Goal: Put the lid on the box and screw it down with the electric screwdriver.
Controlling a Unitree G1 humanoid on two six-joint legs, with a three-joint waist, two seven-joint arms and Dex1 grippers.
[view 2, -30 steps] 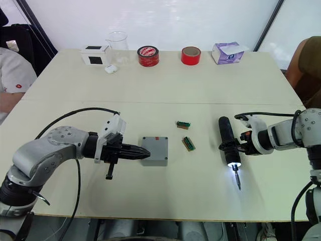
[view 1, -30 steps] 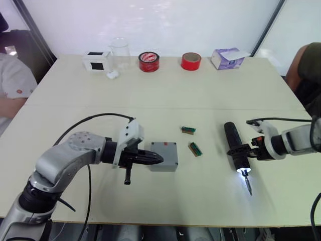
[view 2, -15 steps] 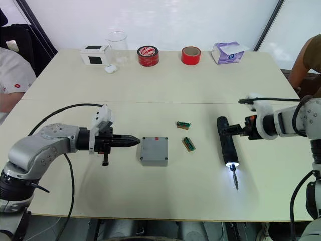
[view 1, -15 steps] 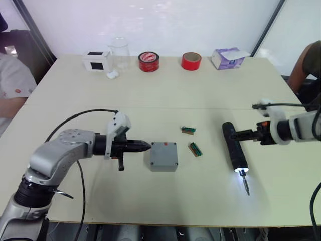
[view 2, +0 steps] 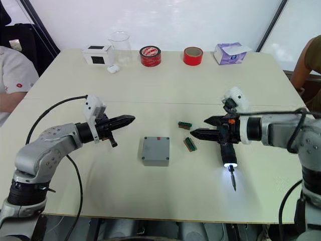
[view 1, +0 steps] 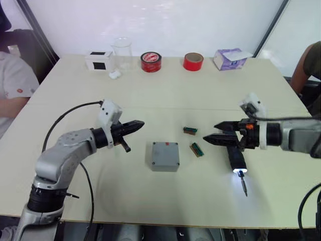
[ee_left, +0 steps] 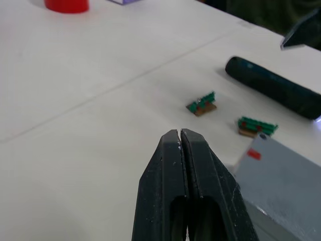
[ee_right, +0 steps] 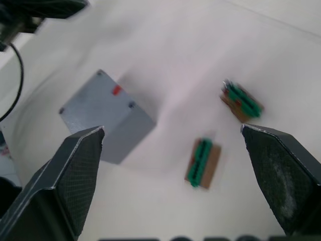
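The box [view 1: 165, 156] is sitting on the table [view 1: 165, 95] between the two arms with its lid [view 2: 155, 149] already on, and both grippers are hanging empty above the tabletop. The screwdriver [view 1: 234, 153] is lying on the table to the right of the box, its long axis running from the far side toward the robot, its lit tip and thin bit pointing toward the robot. The right gripper [view 1: 212, 131] is by far the nearer one: its jaws are spread wide and pointing leftward, hovering above the screwdriver's far half with the fingertips out past its left side, so the barrel is lying below and slightly behind the fingertips, crosswise to them. The left gripper [view 1: 138, 123] is hanging with jaws pressed shut, apart from the box on its far left side. Two small green parts [view 1: 193, 140] are lying between box and screwdriver. Judging by this, the pickup is depending on the right gripper drawing back over the barrel.
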